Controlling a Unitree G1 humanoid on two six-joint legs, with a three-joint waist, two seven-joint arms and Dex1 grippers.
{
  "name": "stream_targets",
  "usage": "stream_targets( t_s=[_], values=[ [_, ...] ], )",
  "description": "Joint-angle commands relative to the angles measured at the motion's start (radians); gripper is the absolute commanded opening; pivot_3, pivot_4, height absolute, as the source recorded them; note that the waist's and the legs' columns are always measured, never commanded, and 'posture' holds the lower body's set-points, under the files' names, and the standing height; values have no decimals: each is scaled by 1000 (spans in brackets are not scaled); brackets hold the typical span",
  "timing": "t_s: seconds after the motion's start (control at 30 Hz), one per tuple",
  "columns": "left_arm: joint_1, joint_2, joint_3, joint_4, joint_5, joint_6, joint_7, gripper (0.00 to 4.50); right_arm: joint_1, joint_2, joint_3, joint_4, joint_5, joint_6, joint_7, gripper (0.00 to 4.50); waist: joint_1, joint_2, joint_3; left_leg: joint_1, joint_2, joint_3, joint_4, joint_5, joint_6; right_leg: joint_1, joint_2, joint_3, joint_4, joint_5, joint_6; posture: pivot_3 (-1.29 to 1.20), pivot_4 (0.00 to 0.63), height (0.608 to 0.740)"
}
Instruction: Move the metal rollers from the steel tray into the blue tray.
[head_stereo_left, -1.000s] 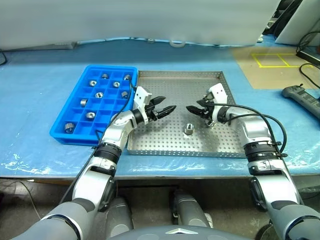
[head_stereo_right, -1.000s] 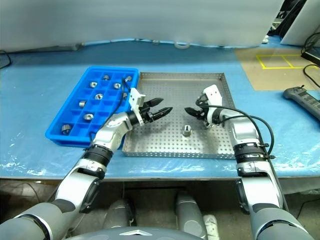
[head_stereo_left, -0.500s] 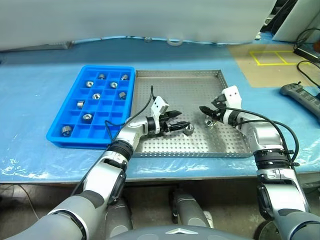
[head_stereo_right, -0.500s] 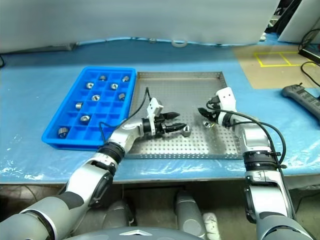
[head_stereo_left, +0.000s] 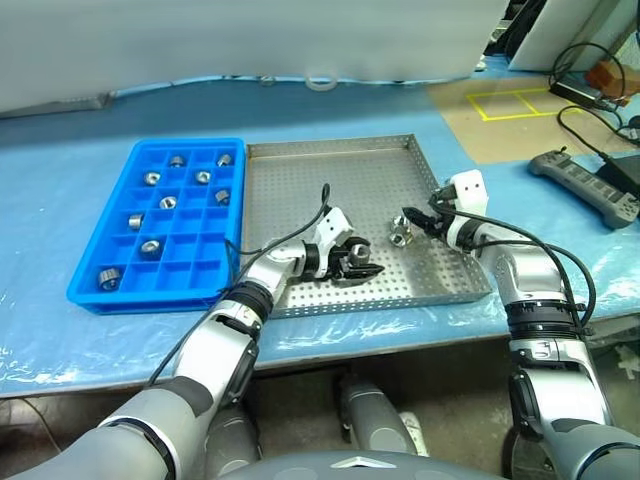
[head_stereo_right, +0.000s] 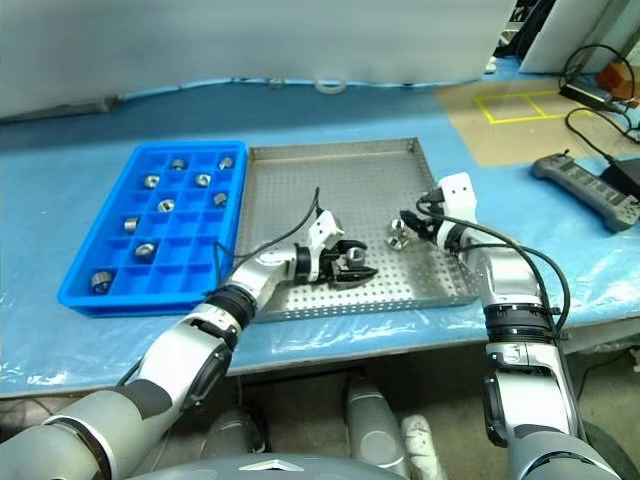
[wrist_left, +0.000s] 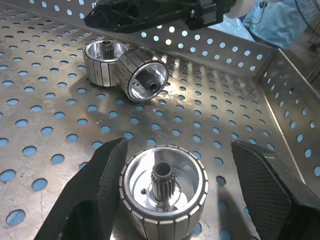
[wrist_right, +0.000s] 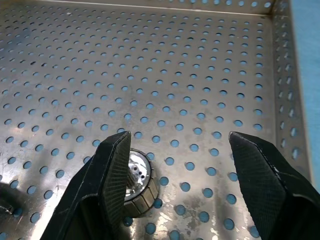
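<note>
Left gripper (wrist_left: 172, 192) is low in the steel tray (head_stereo_left: 300, 170), fingers apart around one roller (wrist_left: 164, 192) – not clamped. Right gripper (wrist_right: 175, 185) is open too, roller (wrist_right: 136, 181) by one finger. Blue tray (head_stereo_left: 100, 250) holds several.

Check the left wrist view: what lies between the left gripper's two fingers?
One metal roller stands on end on the steel tray, between the open left gripper's fingers, beside one and apart from the other.

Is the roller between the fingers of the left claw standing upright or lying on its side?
Upright. In the left wrist view the roller stands on the steel tray with its toothed centre shaft pointing up, between the open fingers.
</note>
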Motion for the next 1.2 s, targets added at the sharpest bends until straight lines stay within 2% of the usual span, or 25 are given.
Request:
stream_targets(
  t_s=[0.03,0.13,0.2,0.3,0.4,0.53,0.7,1.07,1.17,1.2],
  values=[
    [1,5,19,10,-3,-3,14,2629,-7,-4,-33,-45,23,-20,-5,3304,-11,0,0,2,-1,0,0,0,0,2,-1,0,0,0,0,-711,150,740],
    [8,9,60,-8,-35,9,32,1701,-6,-6,-35,-47,33,-17,5,3304,-21,0,0,4,-3,0,0,-2,-3,4,-3,0,0,0,0,-700,150,740],
    [12,2,118,-36,-97,38,32,1707,-3,-8,-38,-62,56,3,32,3304,-30,0,0,4,-5,0,0,-2,-2,4,-5,-1,0,0,0,-693,150,740],
    [14,-12,249,-120,-265,176,-3,1707,10,-6,-37,-119,142,89,116,3304,-42,0,0,2,-11,0,0,-4,1,3,-13,-1,-1,-1,1,-685,150,740],
    [34,-4,293,-196,-323,249,0,1707,14,10,-16,-160,179,139,144,3304,-49,0,0,1,-13,0,0,-4,7,3,-14,-2,-3,-1,1,-673,150,740],
    [65,15,308,-252,-343,290,26,1707,12,30,39,-144,152,159,132,3304,-57,0,0,0,-12,0,0,-4,8,3,-14,-3,-4,-1,1,-663,150,740],
    [95,14,287,-301,-339,305,38,1707,-11,27,173,-38,6,103,75,3304,-66,0,1,-2,-12,0,-1,-4,7,3,-14,-4,-6,-1,2,-645,150,740],
    [136,17,284,-368,-347,326,65,1707,-48,24,247,78,-135,-20,35,3304,-67,-1,1,-2,-11,-1,-1,-6,5,3,-14,-4,-7,-1,2,-614,150,740],
    [146,22,288,-385,-351,328,76,1707,-59,42,256,87,-135,-53,58,2735,-68,-1,1,-2,-12,-1,-1,-6,5,4,-14,-4,-7,-1,2,-600,150,740],
    [149,24,289,-390,-353,328,80,1707,-63,50,256,86,-133,-61,62,2407,-68,-1,1,-2,-11,-1,-1,-6,4,4,-14,-4,-7,-1,2,-594,150,740]
  ],
)
